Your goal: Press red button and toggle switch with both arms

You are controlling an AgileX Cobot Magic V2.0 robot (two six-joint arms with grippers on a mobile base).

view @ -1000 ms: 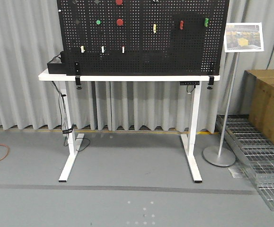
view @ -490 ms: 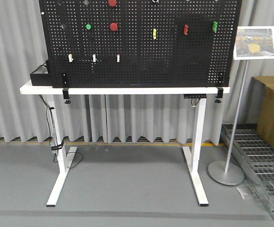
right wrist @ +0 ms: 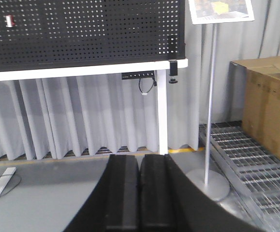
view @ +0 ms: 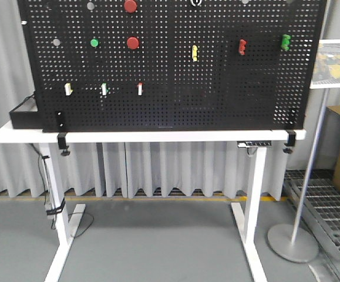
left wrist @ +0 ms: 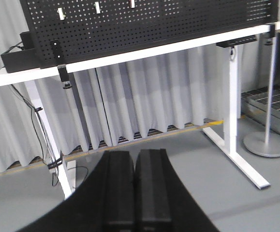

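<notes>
A black pegboard (view: 170, 82) stands on a white table (view: 152, 136). It carries two red round buttons (view: 133, 43), one above the other (view: 130, 6), a green button (view: 94, 42), three small white toggle switches (view: 104, 89), a yellow switch (view: 195, 53), a red handle (view: 242, 47) and a green handle (view: 285, 42). My left gripper (left wrist: 135, 157) is shut and empty, low and well short of the table. My right gripper (right wrist: 140, 162) is shut and empty, also low in front of the table. Neither gripper shows in the front view.
A black box (view: 23, 114) sits at the table's left end. A sign on a pole stand (view: 302, 235) is at the right, beside a cardboard box (right wrist: 268, 104) and metal floor grating (right wrist: 256, 164). Grey curtains hang behind. Cables hang down the table's left leg (view: 55, 205).
The front view has come closer to the pegboard table: the board looks larger and has shifted lower in the frame. The sign stand and cardboard box have slid toward the right edge.
</notes>
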